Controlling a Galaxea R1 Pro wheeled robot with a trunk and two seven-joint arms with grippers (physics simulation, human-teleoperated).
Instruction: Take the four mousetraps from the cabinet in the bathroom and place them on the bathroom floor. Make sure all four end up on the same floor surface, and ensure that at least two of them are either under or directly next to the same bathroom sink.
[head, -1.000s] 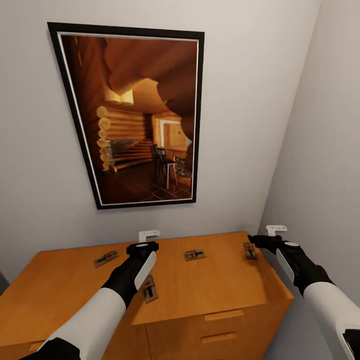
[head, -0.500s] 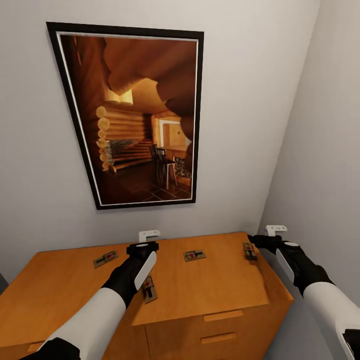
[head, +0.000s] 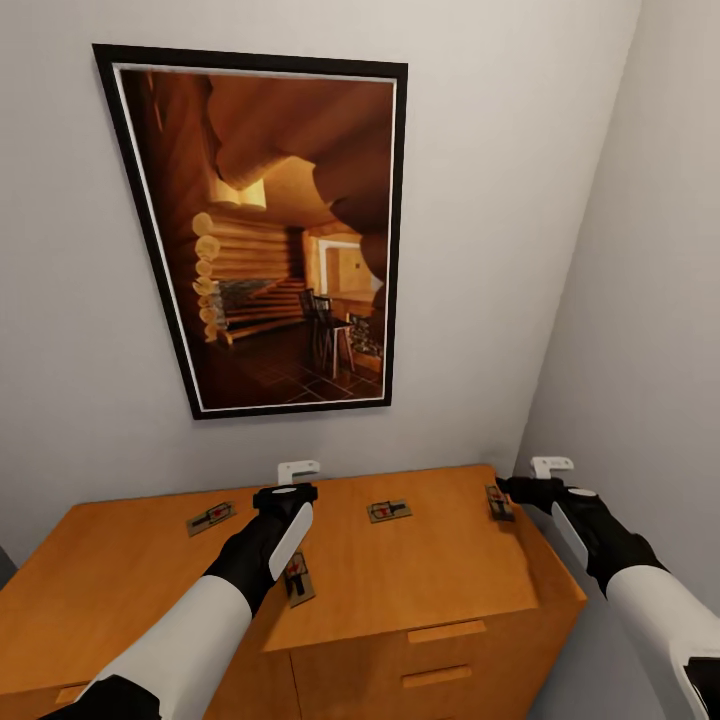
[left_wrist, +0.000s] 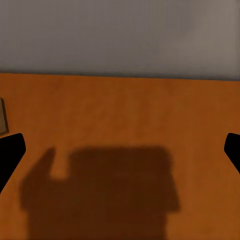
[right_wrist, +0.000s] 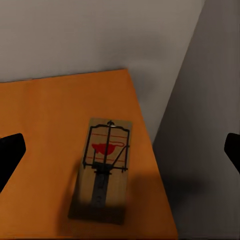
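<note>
Four mousetraps lie on top of the orange-brown cabinet: one at the back left, one near the front beside my left forearm, one at the back middle, and one by the right edge. My left gripper hovers open over bare cabinet top, between the left and middle traps; a trap's edge peeks in. My right gripper is open just right of the right-edge mousetrap, which lies between its fingers in the right wrist view. The bathroom floor and sink are out of view.
A large black-framed picture of a log interior hangs on the grey wall behind the cabinet. A side wall stands close to the cabinet's right end, beside my right arm. Drawer handles show on the cabinet front.
My right gripper has sunk slightly toward the right-edge mousetrap. The left arm has stayed still, and the traps have not moved.
</note>
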